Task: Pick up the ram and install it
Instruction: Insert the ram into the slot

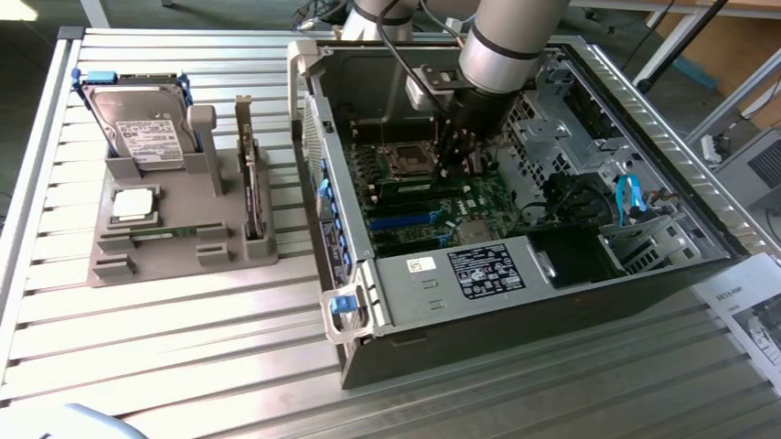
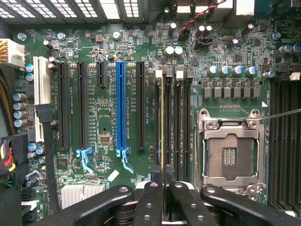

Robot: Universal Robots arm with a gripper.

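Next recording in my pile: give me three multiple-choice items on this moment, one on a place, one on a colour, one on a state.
1. Where is the gripper? A. Over the gray holder. B. Inside the computer case. C. Above bare table.
2. What colour is the long slot flanked by black ones? A. Red. B. Blue. C. Yellow.
3. How is the processor socket? A. Empty. B. Holding a chip. C. Under a fan.
Answers: B, it hangs over the motherboard's memory slots; B, it is plainly blue; A, bare contacts show inside its frame.
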